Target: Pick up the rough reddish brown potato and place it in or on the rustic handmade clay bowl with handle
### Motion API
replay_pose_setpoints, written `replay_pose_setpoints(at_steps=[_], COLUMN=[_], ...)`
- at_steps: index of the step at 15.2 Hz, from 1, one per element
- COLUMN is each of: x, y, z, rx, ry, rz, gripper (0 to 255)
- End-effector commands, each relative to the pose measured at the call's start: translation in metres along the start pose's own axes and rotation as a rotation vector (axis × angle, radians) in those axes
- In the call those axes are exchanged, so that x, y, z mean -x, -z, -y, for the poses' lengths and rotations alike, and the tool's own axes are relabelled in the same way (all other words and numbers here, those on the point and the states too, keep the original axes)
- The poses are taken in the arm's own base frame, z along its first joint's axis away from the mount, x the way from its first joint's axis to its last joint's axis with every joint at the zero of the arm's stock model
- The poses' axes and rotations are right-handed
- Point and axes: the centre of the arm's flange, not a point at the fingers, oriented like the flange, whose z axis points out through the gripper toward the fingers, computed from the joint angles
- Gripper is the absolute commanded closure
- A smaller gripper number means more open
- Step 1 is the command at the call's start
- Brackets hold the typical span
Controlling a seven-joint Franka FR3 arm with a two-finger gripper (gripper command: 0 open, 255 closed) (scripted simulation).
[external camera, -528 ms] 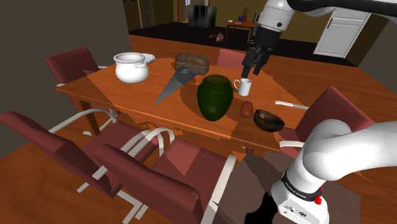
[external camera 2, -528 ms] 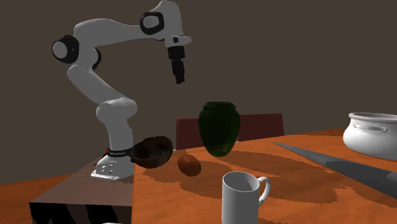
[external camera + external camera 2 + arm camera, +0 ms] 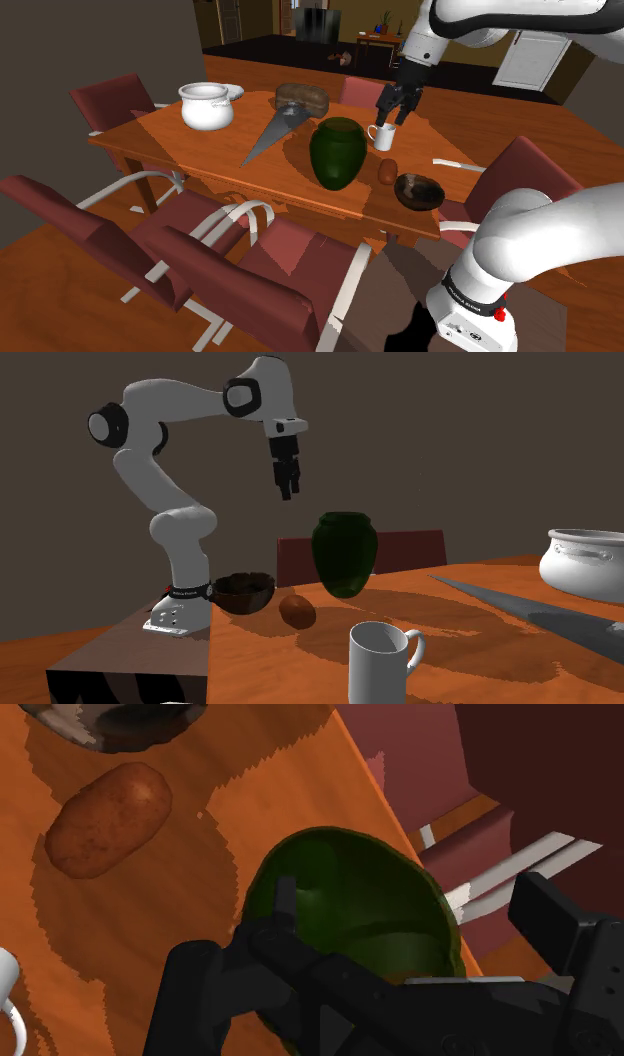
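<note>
Noted the tool (image 3: 388, 117) (image 3: 289, 492) hanging in the air above the tabletop (image 3: 175, 145), pointing down at the end of the white arm (image 3: 175, 397), with its two black fingers (image 3: 195, 994) standing apart and clasping nothing. Saw, in the wrist view, the dark green jar (image 3: 350, 894) (image 3: 336, 152) lying beyond the gap between those fingers. Placed the tool just above the white mug (image 3: 382, 137) (image 3: 380, 660) in the shoulder view, and above and a little to the left of the jar in the second exterior view. Found the reddish brown potato (image 3: 387, 172) (image 3: 297, 611) (image 3: 108, 819) lying on its side on the tabletop, between the jar and the dark brown bowl (image 3: 420, 190) (image 3: 244, 592) (image 3: 110, 719). Put it just beside the bowl, with a thin strip of bare tabletop between the two in the wrist view. Found the bowl close to the tabletop edge nearest the stand (image 3: 130, 652). Logged no contact between tool and potato; well apart, tool high over the tabletop. Recorded further along the tabletop a white two-handled pot (image 3: 207, 105) (image 3: 590, 562), a long grey blade (image 3: 272, 135) (image 3: 560, 614) lying flat, and a dark brown loaf-like lump (image 3: 303, 97) at the blade's far end. Counted several dark red chairs (image 3: 240, 270) with pale frames drawn up round the tabletop.
</note>
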Motion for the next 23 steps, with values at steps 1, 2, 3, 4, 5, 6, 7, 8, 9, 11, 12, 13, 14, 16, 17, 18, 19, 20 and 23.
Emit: replay_pose_setpoints(at_steps=[1,2,3,4,5,6,7,8,9,11,12,13,14,16,17,18,19,20,23], x=[-0.012,-0.017,-0.022,-0.026,-0.03,-0.034,-0.038,-0.041,-0.044,-0.049,-0.051,-0.052,-0.054,-0.056,-0.056,-0.057,-0.056,-0.056,-0.054], y=[-0.011,-0.017,-0.023,-0.03,-0.036,-0.043,-0.05,-0.057,-0.064,-0.078,-0.086,-0.093,-0.101,-0.117,-0.125,-0.133,-0.141,-0.15,-0.174], z=[-0.026,-0.038,-0.05,-0.063,-0.075,-0.087,-0.099,-0.112,-0.124,-0.149,-0.161,-0.173,-0.186,-0.21,-0.222,-0.234,-0.246,-0.258,-0.29], rx=[-0.02,-0.03,-0.04,-0.05,-0.06,-0.07,-0.08,-0.09,-0.1,-0.12,-0.13,-0.14,-0.15,-0.17,-0.18,-0.19,-0.2,-0.21,-0.238], ry=[-0.048,-0.072,-0.095,-0.119,-0.142,-0.166,-0.189,-0.213,-0.236,-0.283,-0.307,-0.33,-0.354,-0.401,-0.424,-0.448,-0.471,-0.495,-0.561], rz=[0.001,0.002,0.003,0.003,0.004,0.005,0.006,0.007,0.008,0.01,0.011,0.012,0.013,0.014,0.015,0.016,0.017,0.018,0.021], gripper=[0,0,0,0,0,0,0,0,0,0,0,0,0,0,0,0,0,0,0])
